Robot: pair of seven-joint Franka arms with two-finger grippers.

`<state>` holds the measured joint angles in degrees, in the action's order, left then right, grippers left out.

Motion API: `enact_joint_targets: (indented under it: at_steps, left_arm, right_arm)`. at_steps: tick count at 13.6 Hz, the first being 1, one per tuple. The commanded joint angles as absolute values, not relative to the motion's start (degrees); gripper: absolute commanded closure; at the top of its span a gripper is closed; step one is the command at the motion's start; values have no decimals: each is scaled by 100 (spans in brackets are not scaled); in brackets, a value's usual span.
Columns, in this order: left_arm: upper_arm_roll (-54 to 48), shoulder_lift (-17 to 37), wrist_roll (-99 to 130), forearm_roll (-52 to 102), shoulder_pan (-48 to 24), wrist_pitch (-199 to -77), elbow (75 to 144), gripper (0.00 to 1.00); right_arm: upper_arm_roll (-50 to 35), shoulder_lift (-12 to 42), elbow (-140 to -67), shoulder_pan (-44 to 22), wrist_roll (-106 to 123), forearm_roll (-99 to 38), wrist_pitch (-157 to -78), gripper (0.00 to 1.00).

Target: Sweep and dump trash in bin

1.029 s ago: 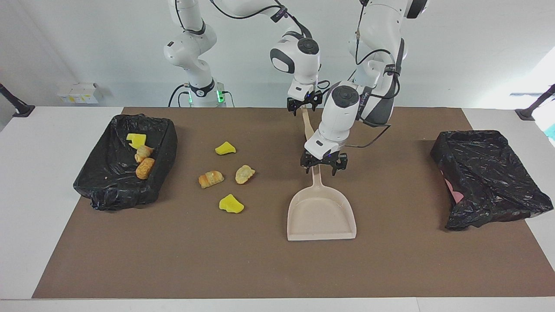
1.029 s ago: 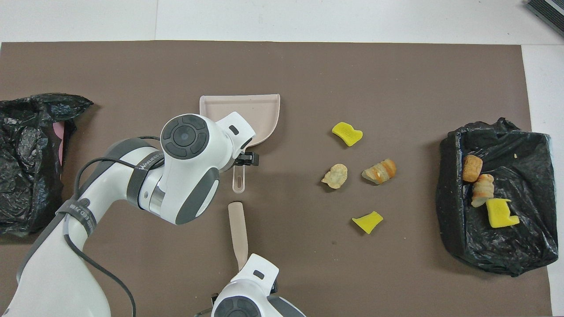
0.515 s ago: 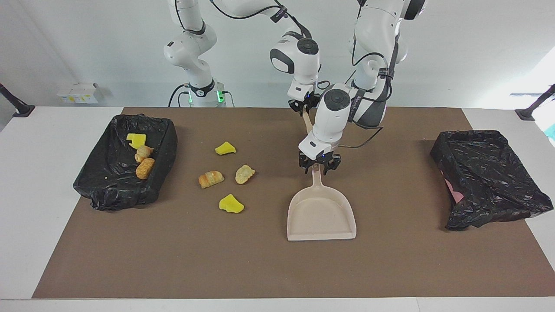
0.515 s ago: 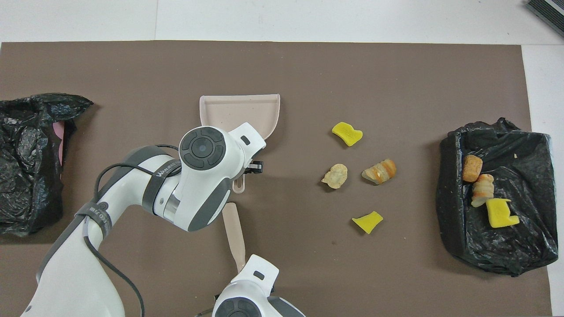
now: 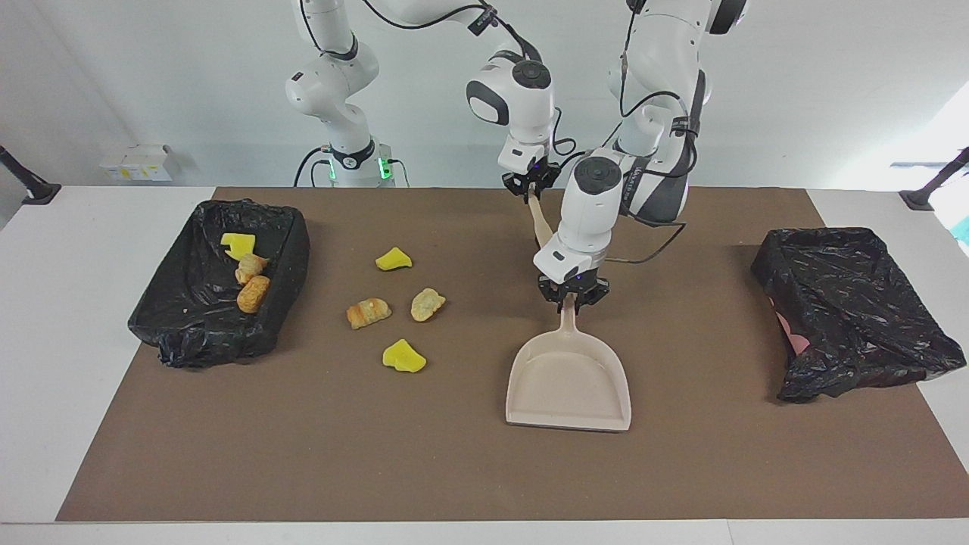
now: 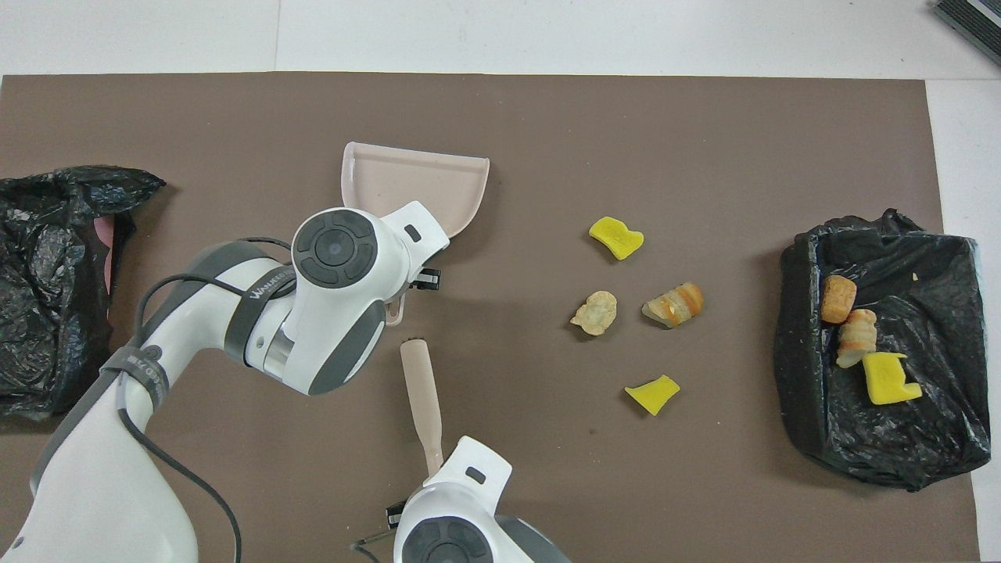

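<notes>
Several trash scraps lie on the brown mat: a yellow chunk point(image 5: 394, 259) point(image 6: 651, 393), a bread piece point(image 5: 369, 312) point(image 6: 674, 304), a tan lump point(image 5: 428, 303) point(image 6: 594, 313) and another yellow chunk point(image 5: 403, 356) point(image 6: 616, 238). Three more scraps point(image 5: 251, 269) point(image 6: 856, 336) lie in the black-lined bin point(image 5: 189, 333) point(image 6: 876, 453) at the right arm's end. My left gripper point(image 5: 571, 299) is shut on the handle of the beige dustpan point(image 5: 568, 386) point(image 6: 414, 184). My right gripper point(image 5: 532, 185) is shut on the beige brush point(image 5: 540, 223) point(image 6: 420, 391), held tilted near the robots.
A second black-bagged bin point(image 5: 848, 303) point(image 6: 47, 297) sits at the left arm's end of the mat. The dustpan is beside the loose scraps, toward the left arm's end, its mouth facing away from the robots.
My left gripper came down and closed on the dustpan handle. The dustpan has shifted and turned a little. The right gripper rose slightly with the brush.
</notes>
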<state>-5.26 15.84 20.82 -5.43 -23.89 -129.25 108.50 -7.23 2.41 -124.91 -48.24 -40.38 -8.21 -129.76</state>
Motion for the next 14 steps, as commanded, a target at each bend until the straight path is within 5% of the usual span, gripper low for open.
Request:
enact_joint_targets:
  at_steps: [1,7,14]
  left_arm:
    - [-545,1512,1505,-659,-2067,-12473,10487,100]
    - [-545,1047,-637,-650,-1399,-11436,10257,100]
    - [-536,703,-3758,-650,-722,-10618,10309,100]
  right_arm:
    - [-747,-464,-12612,-4387,-4043,-782,-12447,100]
    - [-747,-1107,-12630,-3526,-4087,165,-10892,100]
    - [-773,-1125,-12787,-2445,-4622,290,-9704,100]
